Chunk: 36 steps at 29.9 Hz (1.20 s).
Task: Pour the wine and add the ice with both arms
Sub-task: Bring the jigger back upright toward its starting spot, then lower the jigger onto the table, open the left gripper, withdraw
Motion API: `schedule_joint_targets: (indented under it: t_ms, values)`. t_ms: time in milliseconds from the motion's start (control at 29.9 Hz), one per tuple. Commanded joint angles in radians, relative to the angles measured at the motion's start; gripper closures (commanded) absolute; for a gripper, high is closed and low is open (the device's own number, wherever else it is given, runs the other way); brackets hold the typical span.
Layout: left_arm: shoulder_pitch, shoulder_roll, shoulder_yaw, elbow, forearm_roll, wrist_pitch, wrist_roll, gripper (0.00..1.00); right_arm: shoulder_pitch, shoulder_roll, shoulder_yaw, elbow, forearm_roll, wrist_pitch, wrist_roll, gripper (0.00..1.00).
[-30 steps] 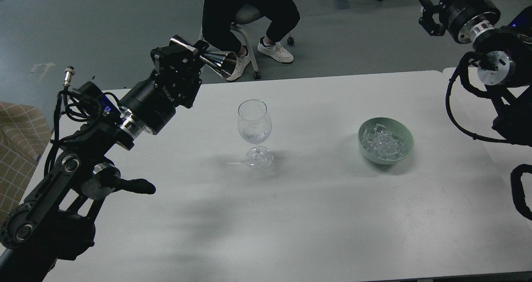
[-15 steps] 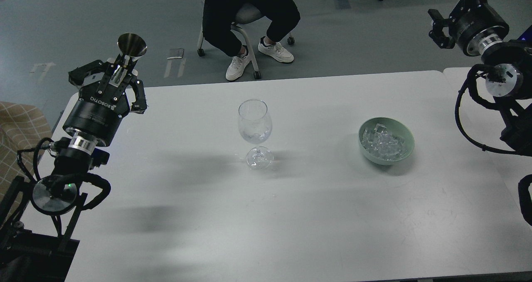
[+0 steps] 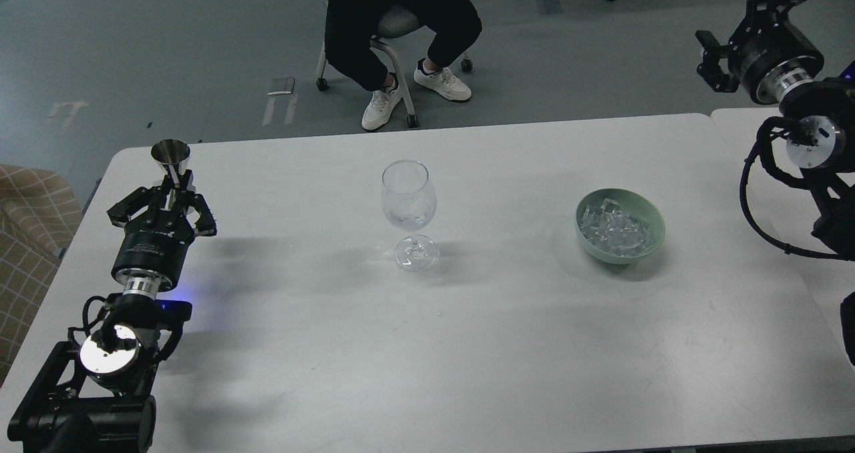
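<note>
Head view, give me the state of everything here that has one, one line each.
Wine glass: upright, a little clear liquid inside.
Green bowl: upright, holding ice.
Metal jigger: upright, held at its waist.
Left gripper: shut on the jigger.
Right gripper: raised beyond the table, state unclear.

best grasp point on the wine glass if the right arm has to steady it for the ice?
Probably the stem of the wine glass, just under the bowl, coming in level from the robot's right. The glass stands upright, its bowl is wide, rounded and slippery, and its rim must stay open for ice. On that side the table is bare up to the green bowl, and the right pincer is far off.
</note>
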Motion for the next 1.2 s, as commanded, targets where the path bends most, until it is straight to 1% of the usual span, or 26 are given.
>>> schedule_joint_targets:
  t_ms: [0, 67, 100, 234, 368, 401, 502, 702, 1036, 1170]
  values:
    - [-0.010, -0.019, 0.000, 0.058, -0.026, -0.011, 0.000, 1.00, 0.001, 0.004, -0.007, 0.003, 0.001, -0.004, 0.000, 0.00]
    - [-0.032, -0.039, 0.000, 0.115, -0.045, -0.011, -0.002, 1.00, 0.004, 0.007, -0.007, 0.004, -0.001, -0.007, 0.000, 0.00]
    - [-0.032, -0.039, 0.000, 0.115, -0.045, -0.011, -0.002, 1.00, 0.004, 0.007, -0.007, 0.004, -0.001, -0.007, 0.000, 0.00]
    - [-0.081, -0.067, 0.002, 0.192, -0.054, -0.011, 0.000, 1.00, 0.007, 0.007, -0.013, 0.029, -0.001, -0.035, -0.005, 0.00]
    - [-0.093, -0.068, 0.002, 0.194, -0.054, -0.011, 0.000, 1.00, 0.010, 0.003, -0.013, 0.029, -0.001, -0.039, -0.006, 0.00]
    - [-0.102, -0.068, 0.002, 0.195, -0.054, -0.011, -0.002, 0.98, 0.010, 0.003, -0.013, 0.029, -0.001, -0.039, -0.008, 0.00]
    - [-0.121, -0.067, 0.008, 0.210, -0.054, -0.011, 0.000, 0.85, 0.010, 0.003, -0.013, 0.029, -0.001, -0.041, -0.008, 0.00]
    - [-0.144, -0.062, 0.014, 0.253, -0.054, -0.011, 0.003, 0.84, 0.006, 0.010, -0.013, 0.029, -0.001, -0.045, -0.006, 0.00]
    - [-0.144, -0.064, 0.017, 0.253, -0.051, -0.011, 0.006, 0.83, 0.003, 0.012, -0.013, 0.029, -0.001, -0.045, -0.005, 0.00]
    - [-0.144, -0.067, 0.017, 0.253, -0.048, -0.011, 0.006, 0.80, 0.003, 0.012, -0.013, 0.029, -0.001, -0.045, -0.005, 0.00]
